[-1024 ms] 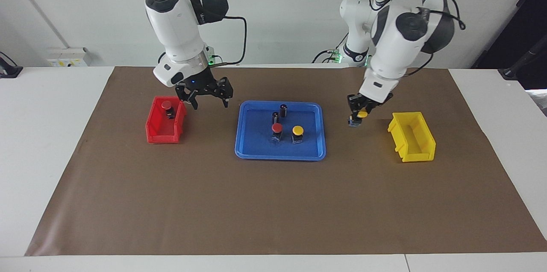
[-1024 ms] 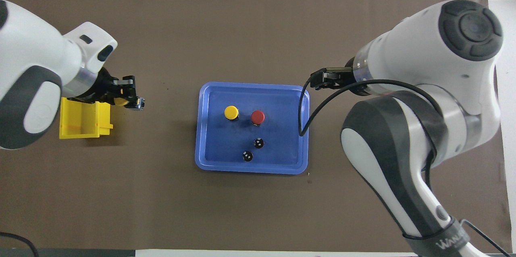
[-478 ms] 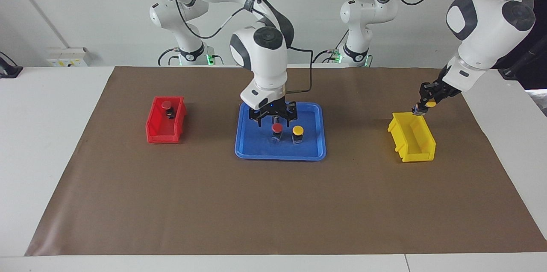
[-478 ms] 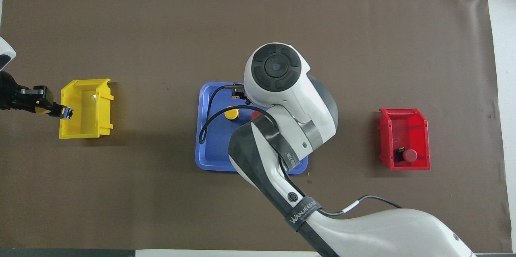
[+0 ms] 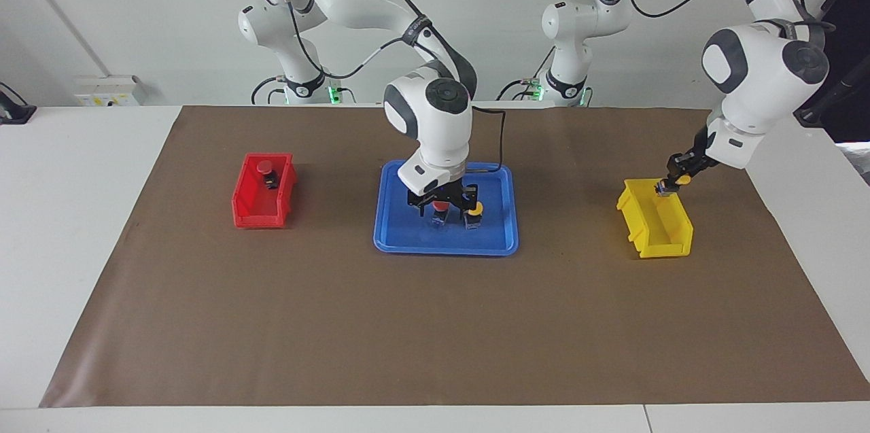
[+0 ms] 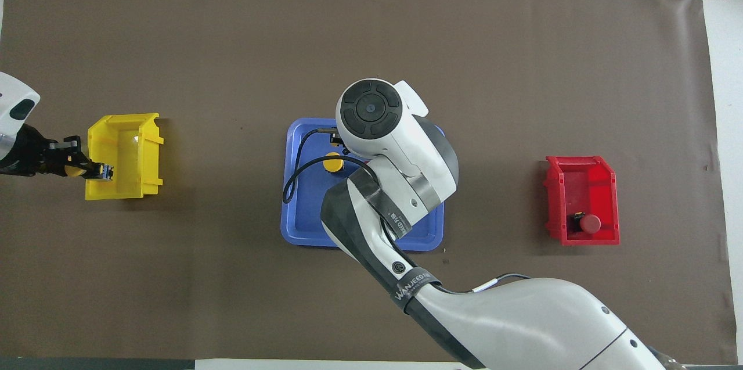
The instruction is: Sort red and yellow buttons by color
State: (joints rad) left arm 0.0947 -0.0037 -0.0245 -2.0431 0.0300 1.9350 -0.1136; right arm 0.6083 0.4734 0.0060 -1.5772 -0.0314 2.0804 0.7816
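Observation:
My right gripper is open, above the blue tray, its fingers still higher than a red button. A yellow button stands beside it in the tray and also shows in the overhead view. My left gripper is shut on the second yellow button and holds it well above the yellow bin. The other red button lies in the red bin. In the overhead view my right arm hides the tray's red button.
The blue tray lies mid-mat, the red bin toward the right arm's end and the yellow bin toward the left arm's end. A brown mat covers the table. The right arm hides part of the tray.
My right gripper moved from beside the red bin to the tray and came down toward the red button. My left gripper carried its yellow button from beside the tray to over the yellow bin.

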